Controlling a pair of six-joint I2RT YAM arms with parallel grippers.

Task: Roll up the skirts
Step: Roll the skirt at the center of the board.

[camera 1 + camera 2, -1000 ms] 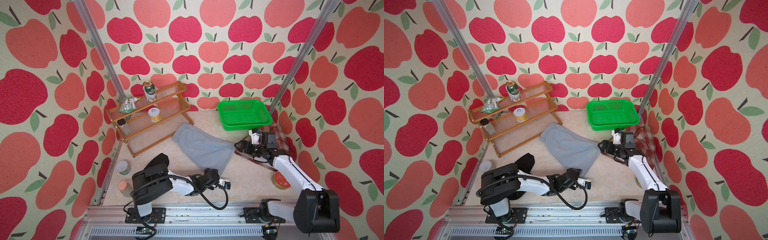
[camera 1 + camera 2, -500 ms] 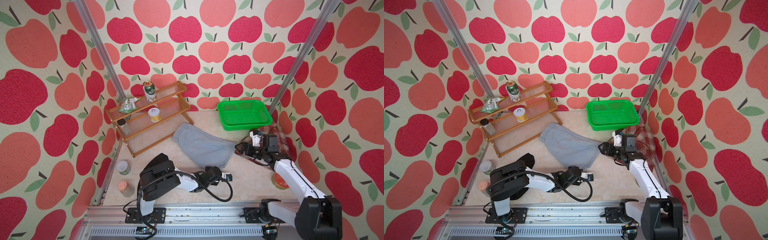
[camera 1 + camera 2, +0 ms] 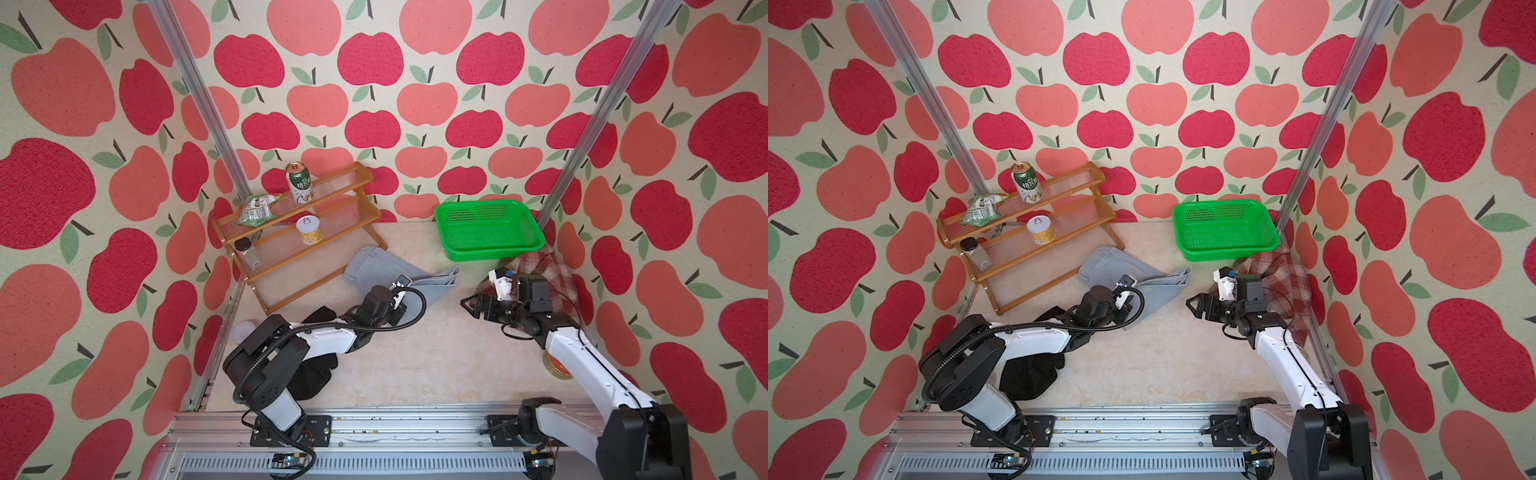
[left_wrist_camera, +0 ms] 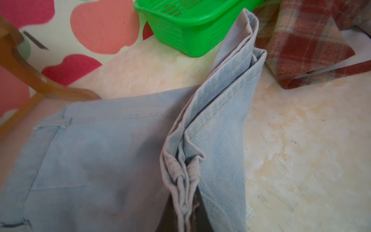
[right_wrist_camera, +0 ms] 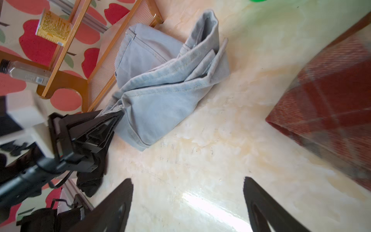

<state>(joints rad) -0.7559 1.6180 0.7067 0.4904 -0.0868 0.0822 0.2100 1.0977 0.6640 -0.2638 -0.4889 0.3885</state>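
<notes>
Both top views show a pale marbled tabletop (image 3: 415, 365) enclosed by apple-patterned walls (image 3: 374, 62).

A wooden two-tier rack (image 3: 332, 216) stands at the far side on the robot's left. A green mesh basket (image 3: 488, 230) stands at the far side on the robot's right.

The denim skirt (image 3: 374, 268) lies between rack and basket, with its far end touching the foot of the rack. Its near edge is folded back and gathered into a ridge of layered hems (image 4: 216, 112).

The plaid skirt (image 3: 548, 270) lies crumpled against the right-hand wall, just beside the basket on its near side. The black skirt (image 3: 311, 374) lies bunched on the near left, partly hidden beneath the left arm (image 3: 316, 338).

The left gripper (image 5: 115, 118) is clamped tight on the gathered hem corner of the denim skirt; the right wrist view shows the cloth pinched between its black fingers (image 5: 104, 122). In the top views this gripper is hidden under its own wrist.

The right gripper (image 3: 468, 302) hovers above bare tabletop, near the free end of the denim skirt and apart from it. Its jaws stand wide and hold nothing; its two fingertips (image 5: 120, 192) frame only table surface in the right wrist view.

On the rack: a green drink can (image 3: 299, 182) and a crumpled snack bag (image 3: 257, 210) on the upper tier; a yellow tin (image 3: 308, 230) and a clear spice jar (image 3: 248, 251) on the lower tier.
</notes>
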